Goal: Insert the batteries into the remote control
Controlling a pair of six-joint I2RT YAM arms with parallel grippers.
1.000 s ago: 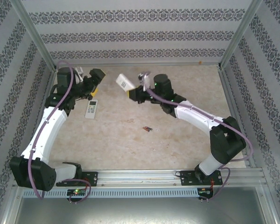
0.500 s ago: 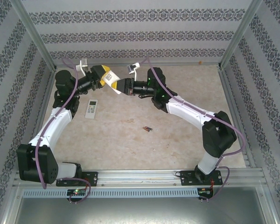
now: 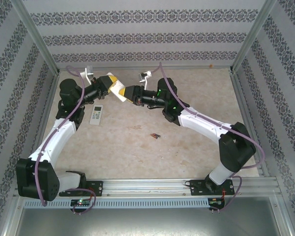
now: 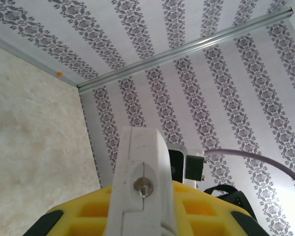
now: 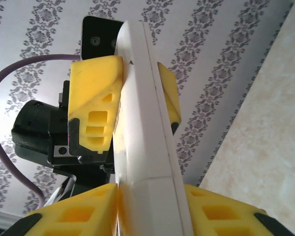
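Jaws of left gripper (image 3: 114,86) and right gripper (image 3: 129,92) both pinch the white remote (image 5: 142,113) aloft above the table (image 3: 201,93), so uneven pulling could twist it loose and drop it.

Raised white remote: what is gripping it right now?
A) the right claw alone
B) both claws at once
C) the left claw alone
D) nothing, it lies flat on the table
B: in the right wrist view the right claw pinches the raised remote between its yellow fingers at the bottom, while the left claw clamps it higher up.
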